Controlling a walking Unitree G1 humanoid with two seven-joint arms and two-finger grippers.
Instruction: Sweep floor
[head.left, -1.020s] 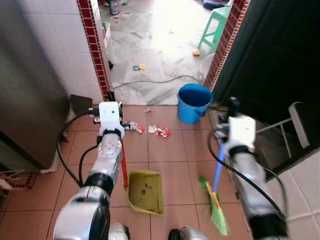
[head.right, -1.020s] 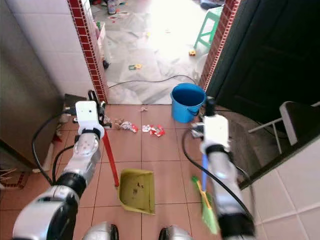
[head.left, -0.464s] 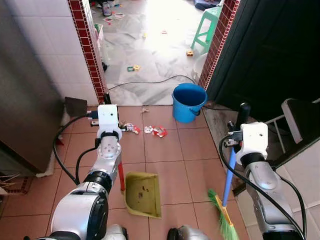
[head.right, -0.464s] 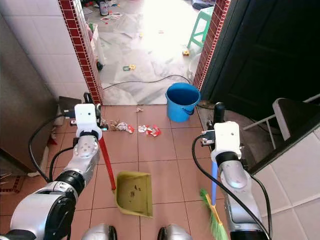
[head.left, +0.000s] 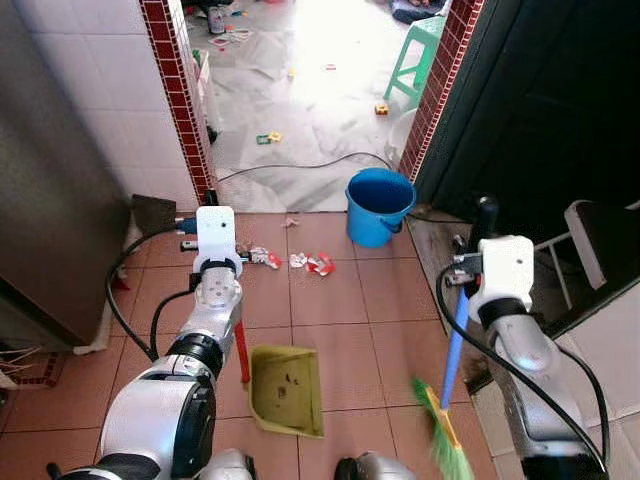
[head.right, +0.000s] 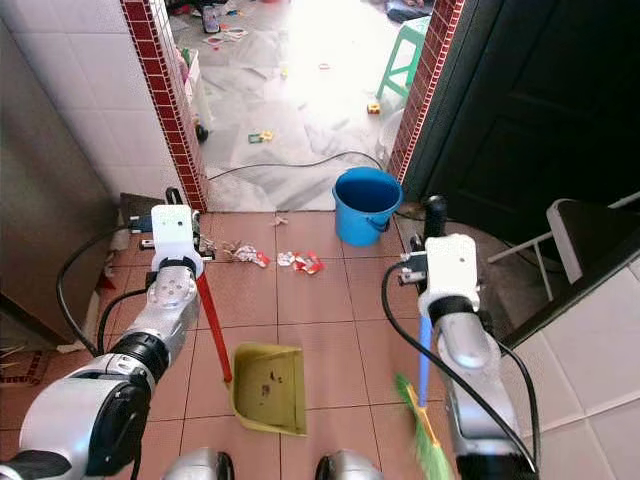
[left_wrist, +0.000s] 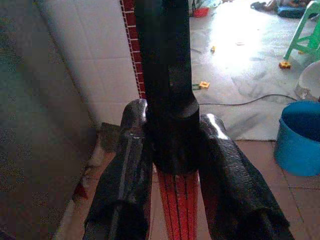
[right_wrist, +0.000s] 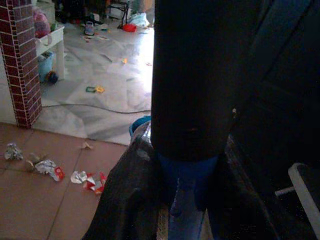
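L tool (left_wrist: 172, 200) clenched on red-handled dustpan (head.left: 288, 390), pan resting on tiled floor (head.left: 340, 320). R tool (right_wrist: 185, 200) clenched on blue broom (head.left: 447, 380), green bristles at floor. Litter (head.left: 300, 260) lies near blue bucket (head.left: 380, 205).

Strong daylight pouring through the doorway — grey floor (head.left: 310, 90) beyond blown out to white glare. Tiled floor (head.left: 330, 320) nearer evenly lit, shadows soft. Dark door (head.right: 520, 110) nearly black, detail lost. Broom bristles (head.left: 447, 450) fairly sharp. Wrist views dim and grainy — black handle (right_wrist: 195, 75) close up, out of focus.
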